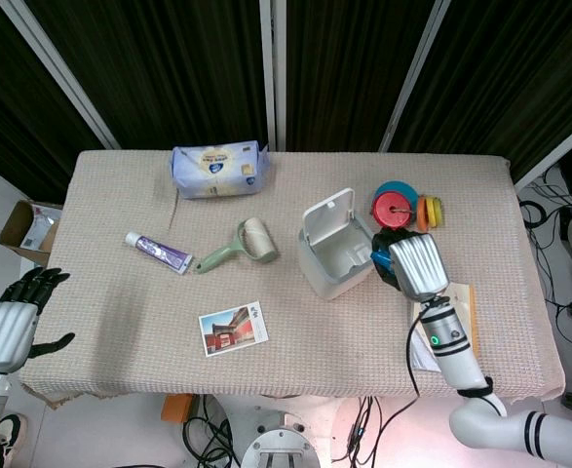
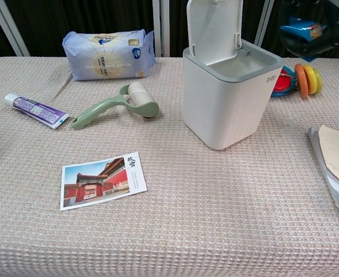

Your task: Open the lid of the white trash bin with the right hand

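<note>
The white trash bin (image 1: 336, 257) (image 2: 227, 98) stands right of the table's middle, its lid (image 1: 325, 215) (image 2: 213, 27) swung up and upright at the back. My right hand (image 1: 414, 265) (image 2: 325, 26) hovers above the table just right of the bin's rim, fingers curled around a small blue packet (image 1: 381, 259) (image 2: 301, 28). In the chest view only the lower part of this hand shows at the top right edge. At the table's lower left corner, off the cloth, my left hand (image 1: 7, 323) holds nothing and its fingers are spread.
A tissue pack (image 1: 217, 169), a toothpaste tube (image 1: 157, 252), a green lint roller (image 1: 240, 244) and a postcard (image 1: 233, 327) lie left of the bin. A ring toy (image 1: 406, 209) sits behind it. A book (image 1: 453, 317) lies at the front right.
</note>
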